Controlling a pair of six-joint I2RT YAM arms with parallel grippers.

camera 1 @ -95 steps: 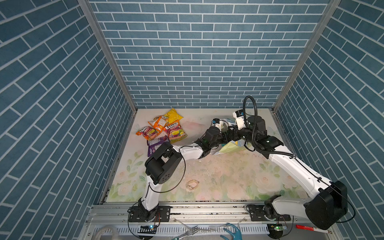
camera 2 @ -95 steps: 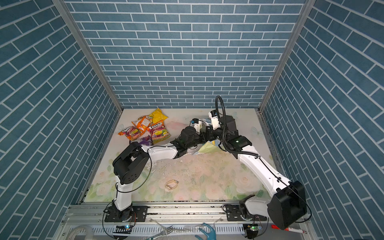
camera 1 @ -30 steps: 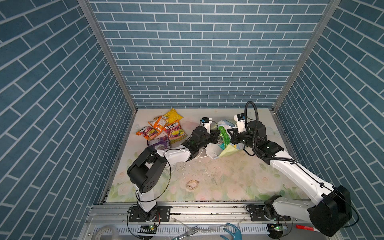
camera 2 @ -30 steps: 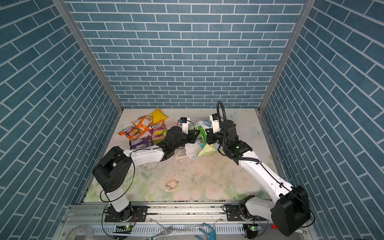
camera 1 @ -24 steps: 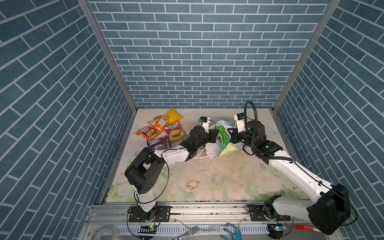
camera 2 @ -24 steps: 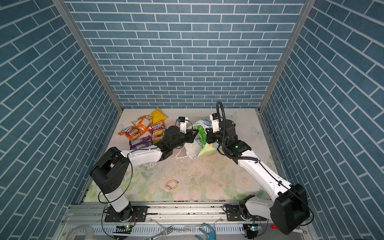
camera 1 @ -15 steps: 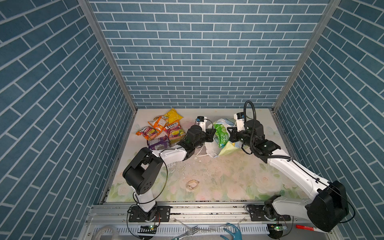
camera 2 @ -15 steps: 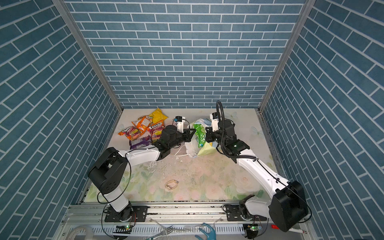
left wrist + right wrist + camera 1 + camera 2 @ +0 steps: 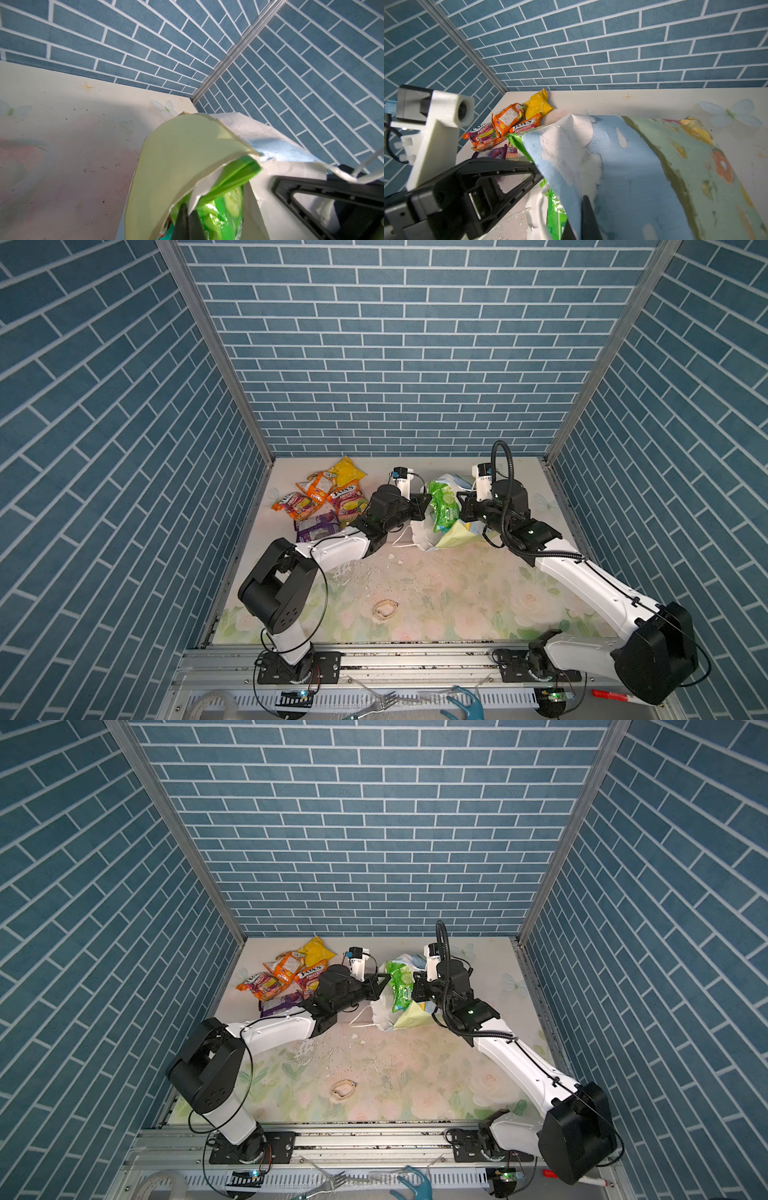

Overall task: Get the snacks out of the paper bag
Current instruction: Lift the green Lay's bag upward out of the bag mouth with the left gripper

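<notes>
The paper bag lies tilted at the back of the table, its mouth toward the left arm. A bright green cucumber-print snack bag sticks halfway out of it. My left gripper is shut on that green bag at the bag's mouth. My right gripper is shut on the paper bag's blue sky wall. A teal packet edge shows inside. Yellow, orange, two FOX'S and purple snacks lie back left.
A white string handle trails on the mat in front of the bag. A small tan loop and crumbs lie mid-table. Blue brick walls close three sides. A fork lies on the front rail.
My left gripper has drawn back to the left with the green bag, which now shows well outside the paper bag. My right gripper has kept its hold and stayed in place.
</notes>
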